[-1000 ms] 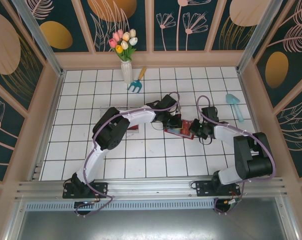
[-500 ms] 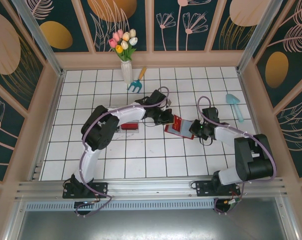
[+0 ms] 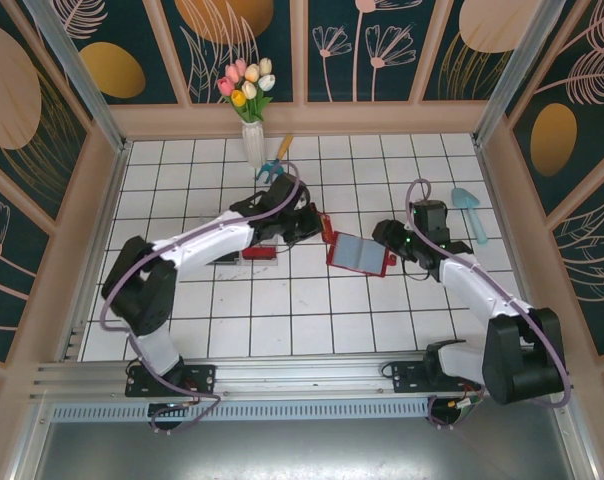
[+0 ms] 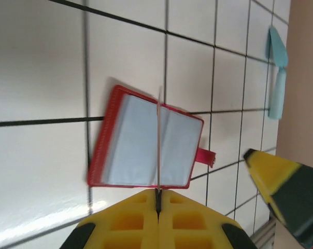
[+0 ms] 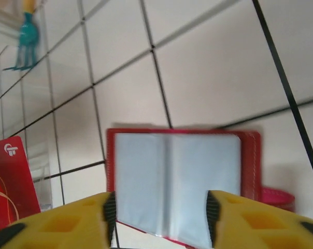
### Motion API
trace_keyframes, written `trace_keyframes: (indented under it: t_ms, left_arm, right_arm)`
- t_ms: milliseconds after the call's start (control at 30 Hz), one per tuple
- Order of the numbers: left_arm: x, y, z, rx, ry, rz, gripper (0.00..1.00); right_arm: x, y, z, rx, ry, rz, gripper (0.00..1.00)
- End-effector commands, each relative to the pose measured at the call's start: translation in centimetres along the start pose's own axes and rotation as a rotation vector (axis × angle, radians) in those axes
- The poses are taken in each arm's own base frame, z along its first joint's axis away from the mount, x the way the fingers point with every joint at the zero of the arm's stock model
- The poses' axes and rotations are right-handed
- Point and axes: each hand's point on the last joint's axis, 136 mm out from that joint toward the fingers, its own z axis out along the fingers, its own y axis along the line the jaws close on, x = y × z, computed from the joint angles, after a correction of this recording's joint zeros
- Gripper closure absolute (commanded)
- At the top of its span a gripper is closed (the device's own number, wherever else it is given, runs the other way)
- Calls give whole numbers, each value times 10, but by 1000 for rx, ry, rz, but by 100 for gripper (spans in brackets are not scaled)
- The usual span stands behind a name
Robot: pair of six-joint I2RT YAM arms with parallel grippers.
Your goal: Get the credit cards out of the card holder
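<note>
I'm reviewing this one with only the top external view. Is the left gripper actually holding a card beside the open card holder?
Observer: Yes. The left wrist view shows the left gripper shut on a thin card, seen edge-on.
Operator: And the other arm?
Observer: The right gripper is open. Its wrist view shows the fingers apart, with the card holder lying open in front of them.
Operator: Any cards left inside?
Observer: Up close the grey-blue panels look plain, with no card edge poking out. I can't tell what sits inside the sleeves.
</note>
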Motion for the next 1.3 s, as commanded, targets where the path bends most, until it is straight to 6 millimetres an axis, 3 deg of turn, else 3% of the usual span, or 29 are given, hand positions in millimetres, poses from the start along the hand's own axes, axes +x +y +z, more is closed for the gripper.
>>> trace_keyframes:
  t_ms: [0,100,133,300,467,633,833,1267]
  left_arm:
    - [-16,33,-31,-111,-166,-232,100]
    - [-14,57,-57,-173,-247,-386,100]
    - [-12,64,-65,-191,-272,-425,100]
    - [-4,92,-102,-273,-389,-617,100]
    - [25,134,-131,-495,-444,-864,100]
    - [30,136,-123,-528,-443,-963,100]
    - [21,138,-115,-501,-522,-1077,100]
    - [12,135,-81,-521,-559,-1177,100]
  right_arm:
    - [-14,25,-14,-55,-33,-54,34]
    - [-22,37,-18,-81,-47,-76,13]
    - [-24,42,-19,-94,-49,-84,2]
    - [-32,59,-24,-121,-75,-126,1]
    - [-39,73,-30,-145,-103,-149,1]
    - [-41,79,-33,-161,-121,-157,1]
    - [-40,81,-36,-171,-133,-167,1]
    - [-33,85,-37,-195,-138,-177,1]
